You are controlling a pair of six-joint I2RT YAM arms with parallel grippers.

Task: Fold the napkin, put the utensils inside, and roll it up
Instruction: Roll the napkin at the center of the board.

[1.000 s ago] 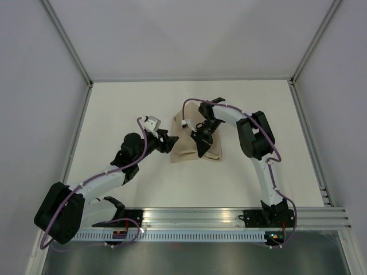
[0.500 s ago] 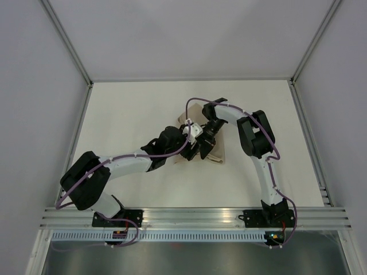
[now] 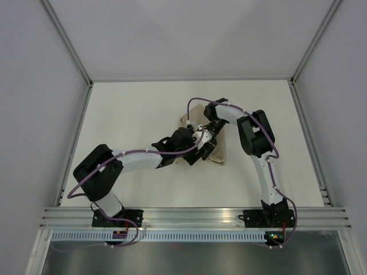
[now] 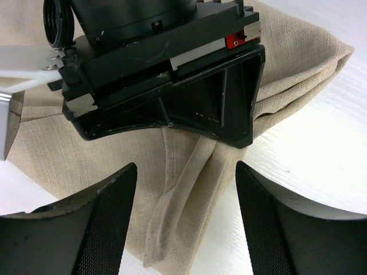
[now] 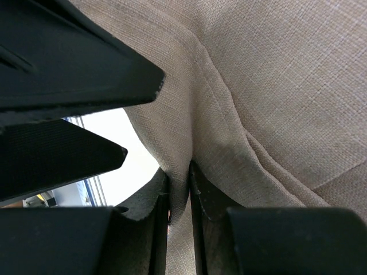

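Two grippers crowd the napkin [image 3: 217, 156] at centre of the table [image 3: 132, 114]; right gripper [image 5: 179, 189] pinches a fold, left gripper [image 4: 186, 223] gapes wide from 8 o'clock, risking finger collision or a dragged, spoiled fold.

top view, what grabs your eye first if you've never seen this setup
The right gripper pinches a raised fold of the tan napkin near the middle of the white table. Close against it, the left gripper stands wide open, with a finger on each side of that same fold.
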